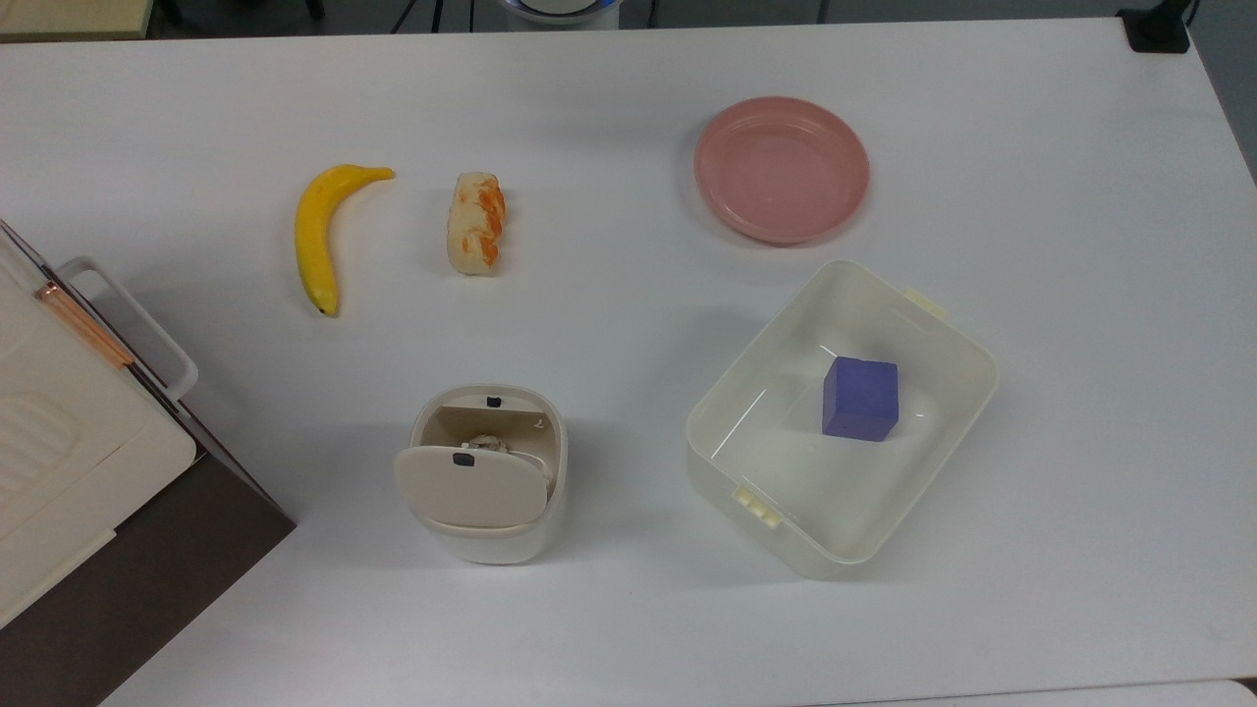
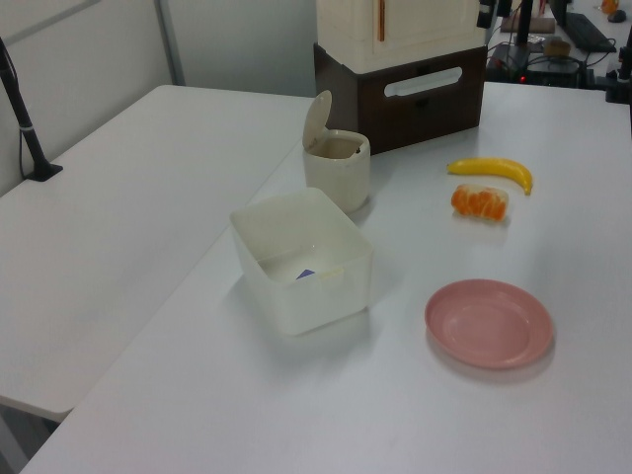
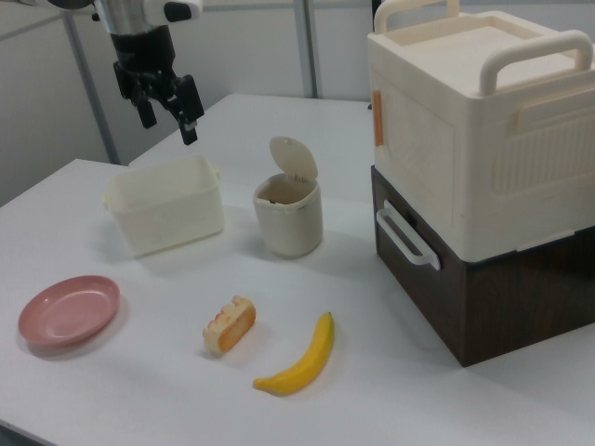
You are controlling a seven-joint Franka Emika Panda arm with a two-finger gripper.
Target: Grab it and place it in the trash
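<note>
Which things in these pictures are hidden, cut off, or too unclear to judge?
- Trash bin contents: in the top view the raised lid covers much of the opening; something pale lies inside, unidentifiable.
- Purple cube: in the left view the white container wall hides all but a corner.
- Stacked boxes: cut off by the top view's left edge.
- Gripper: in the right view, the arm above is cut off by the top edge.
</note>
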